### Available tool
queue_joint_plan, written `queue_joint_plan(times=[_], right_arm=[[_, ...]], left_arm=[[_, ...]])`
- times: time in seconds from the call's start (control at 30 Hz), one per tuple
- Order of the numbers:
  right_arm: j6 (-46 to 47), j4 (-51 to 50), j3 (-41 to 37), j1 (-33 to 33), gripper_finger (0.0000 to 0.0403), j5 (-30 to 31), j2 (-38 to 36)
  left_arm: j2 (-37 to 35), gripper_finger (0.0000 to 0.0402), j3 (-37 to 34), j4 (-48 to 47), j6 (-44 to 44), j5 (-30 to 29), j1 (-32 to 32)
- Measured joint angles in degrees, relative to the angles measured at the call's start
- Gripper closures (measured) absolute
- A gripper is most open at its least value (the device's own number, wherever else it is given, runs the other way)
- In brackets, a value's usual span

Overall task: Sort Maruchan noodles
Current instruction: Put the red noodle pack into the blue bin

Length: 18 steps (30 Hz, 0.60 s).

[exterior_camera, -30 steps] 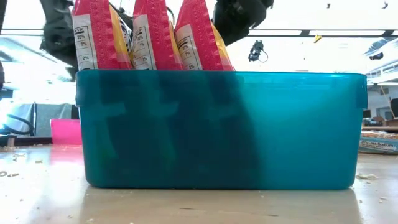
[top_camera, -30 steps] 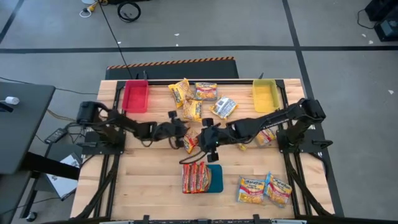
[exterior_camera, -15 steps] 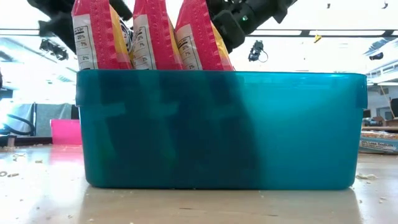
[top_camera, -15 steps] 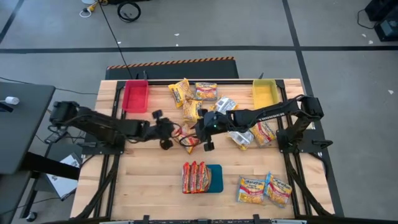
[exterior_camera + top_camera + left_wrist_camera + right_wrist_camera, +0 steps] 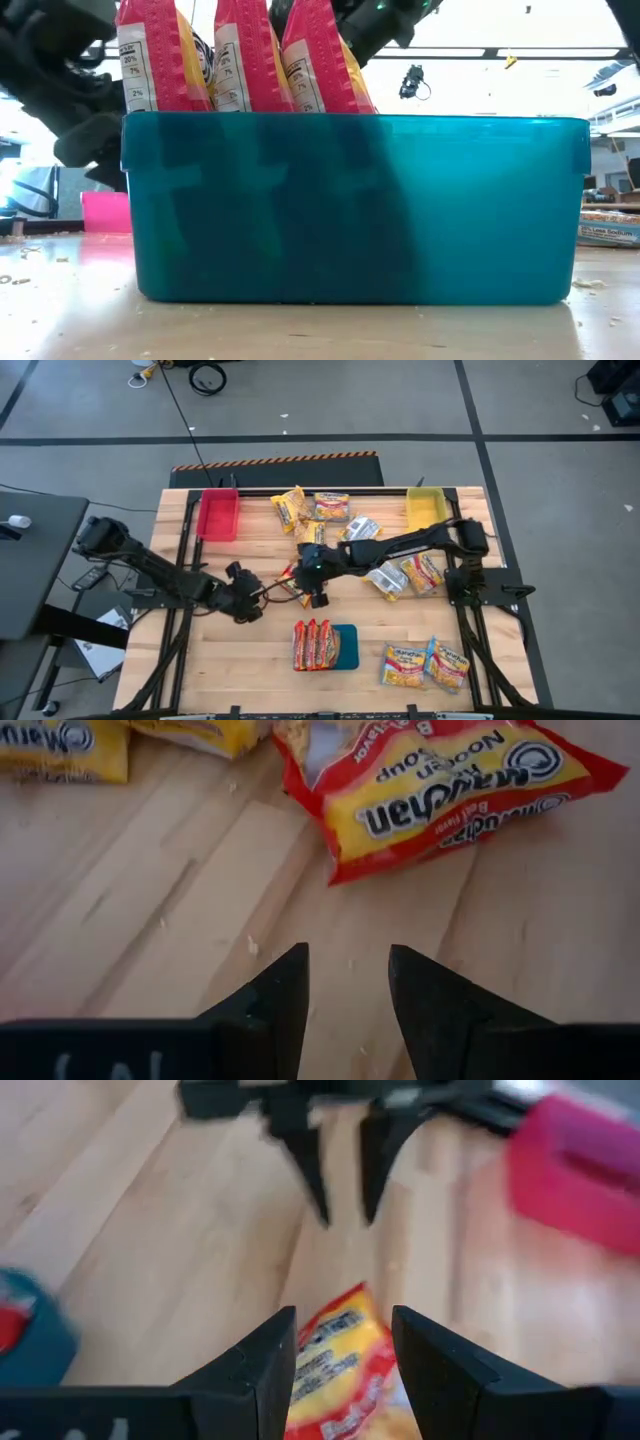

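A red-orange Maruchan packet point(image 5: 288, 584) lies flat on the wood near the table's middle; it also shows in the left wrist view point(image 5: 450, 790) and the right wrist view point(image 5: 335, 1370). My right gripper point(image 5: 306, 588) point(image 5: 340, 1345) is open and hangs over the packet's right end. My left gripper point(image 5: 262, 598) point(image 5: 345, 985) is open, low over the bare wood just left of the packet, pointing at it. Three red-orange packets point(image 5: 313, 644) point(image 5: 240, 55) stand on edge in the teal tray point(image 5: 346, 646) point(image 5: 400, 210). My right gripper's open fingers point(image 5: 265, 1360) reach in well above the end of the red-orange packet point(image 5: 330, 1342) from the table's right, slanting down. They do not touch it. The packet lies flat on the table.
Yellow-orange and blue-trimmed packets are heaped at the far middle point(image 5: 320, 512). More lie right of centre point(image 5: 410, 575) and at the near right point(image 5: 425, 665). The red bin point(image 5: 217, 515) sits at the far left and the yellow bin point(image 5: 425, 510) at the far right. Bare wood spans the near left.
My left gripper has drawn back toward the table's left and near edge, away from the red-orange packet. My right gripper has swung leftward across the middle and now stands over that packet.
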Motion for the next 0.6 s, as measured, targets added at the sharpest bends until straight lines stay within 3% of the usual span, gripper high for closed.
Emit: queue_joint_plan(times=[0.33, 0.6], right_arm=[[-2.5, -8.7, 12.6, -3.4, 0.0231, -8.0, 12.4], [-7.6, -21.5, 25.1, -4.5, 0.023, -15.5, 20.4]], left_arm=[[0.0, 0.0258, -2.9, 3.4, -10.8, -3.5, -7.7], [0.1, 0.0258, -2.9, 4.7, -12.4, -6.7, -10.0]])
